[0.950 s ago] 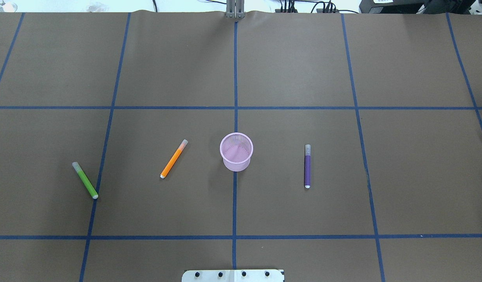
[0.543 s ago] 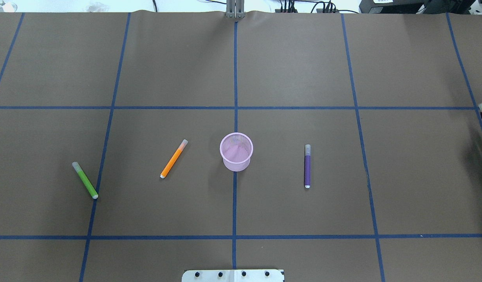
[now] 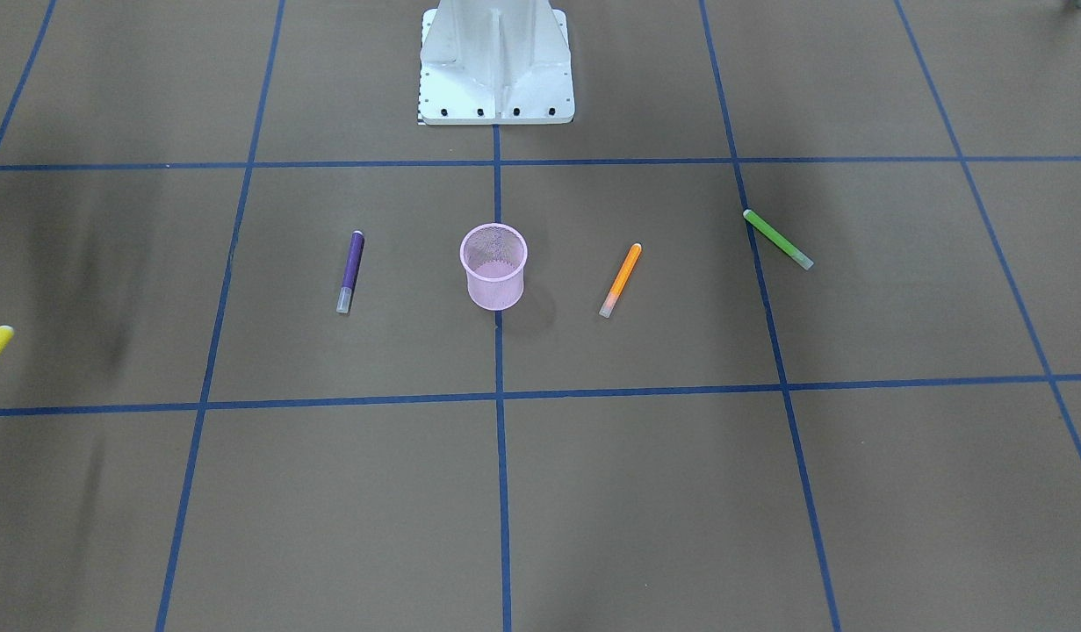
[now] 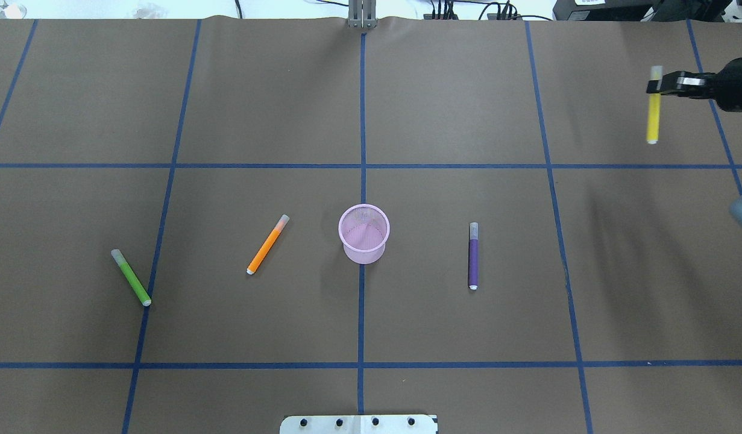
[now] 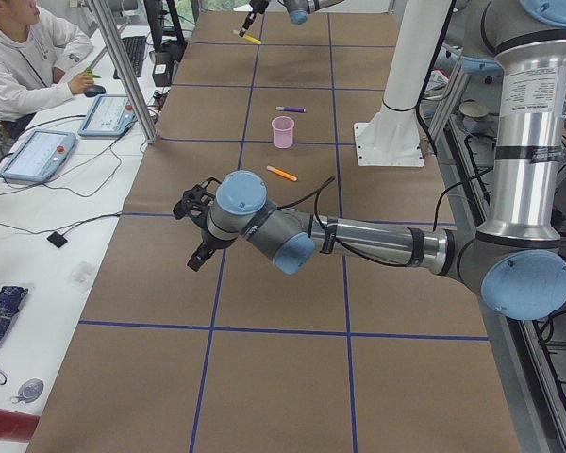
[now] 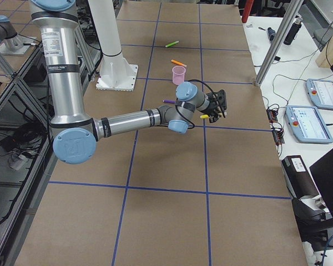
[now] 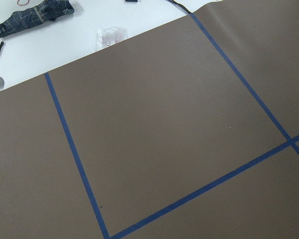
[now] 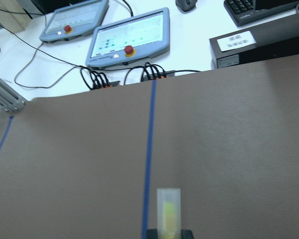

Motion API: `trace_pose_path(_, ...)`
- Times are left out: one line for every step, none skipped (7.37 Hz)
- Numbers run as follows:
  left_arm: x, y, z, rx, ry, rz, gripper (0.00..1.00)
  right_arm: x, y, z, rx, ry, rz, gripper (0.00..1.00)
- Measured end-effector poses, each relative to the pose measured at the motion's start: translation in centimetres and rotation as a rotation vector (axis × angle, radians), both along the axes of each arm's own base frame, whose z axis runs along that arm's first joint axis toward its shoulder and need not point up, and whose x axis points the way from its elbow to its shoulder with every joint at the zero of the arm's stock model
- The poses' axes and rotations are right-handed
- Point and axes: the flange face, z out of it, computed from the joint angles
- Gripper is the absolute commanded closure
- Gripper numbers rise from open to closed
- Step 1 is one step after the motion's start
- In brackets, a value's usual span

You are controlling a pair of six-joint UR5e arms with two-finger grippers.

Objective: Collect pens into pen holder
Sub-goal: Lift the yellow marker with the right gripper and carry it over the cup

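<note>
The pink mesh pen holder (image 4: 363, 252) stands upright at the table's centre, also in the front view (image 3: 493, 279). The orange pen (image 4: 267, 244) and the green pen (image 4: 131, 278) lie to its left, the purple pen (image 4: 473, 256) to its right. My right gripper (image 4: 655, 85) is shut on the yellow pen (image 4: 653, 114) near its cap end, held above the far right of the table. The right wrist view shows the pen's cap (image 8: 168, 209). My left gripper (image 5: 193, 231) shows only in the exterior left view, above the table's left end; it is open.
The robot's base plate (image 4: 358, 424) sits at the near edge. Teach pendants (image 8: 129, 35) and cables lie beyond the far edge. An operator (image 5: 28, 57) sits at the side desk. A folded umbrella (image 7: 35, 17) lies beyond the table's far edge, toward the left.
My right gripper has come into the overhead view from the right edge with the yellow pen, moving left and toward the far side. The other pens and the holder have not moved.
</note>
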Motion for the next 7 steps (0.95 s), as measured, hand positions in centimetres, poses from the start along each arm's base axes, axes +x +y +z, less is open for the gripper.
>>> trace_pose_path(1.3, -0.4, -0.1, 0.008, -0.001, 0.023, 0.0, -4.0, 1.7, -3.6, 0.006, -0.018, 0.046, 1.0)
trace_pose_path(2.3, -0.6, -0.3, 0.013, -0.001, 0.042, 0.0, -8.1, 3.4, -7.9, -0.002, -0.023, 0.088, 1.0)
trace_pose_path(3.0, -0.7, -0.4, 0.016, -0.001, 0.055, 0.0, -12.8, 5.0, -12.3, -0.006, -0.026, 0.13, 1.0)
trace_pose_path(3.5, -0.7, -0.4, 0.016, -0.001, 0.064, 0.0, -17.9, 7.1, -16.6, -0.002, -0.025, 0.174, 1.0)
trace_pose_path(3.8, -0.9, -0.3, 0.015, -0.001, 0.069, 0.0, -22.5, 9.6, -20.5, -0.003, -0.02, 0.214, 1.0)
trace_pose_path(4.0, -1.1, -0.2, 0.013, -0.002, 0.071, 0.0, -26.2, 12.0, -23.2, 0.004, -0.014, 0.256, 1.0)
trace_pose_path(4.0, -1.2, 0.0, 0.011, -0.002, 0.073, 0.0, -29.1, 13.7, -24.7, 0.024, -0.005, 0.294, 1.0)
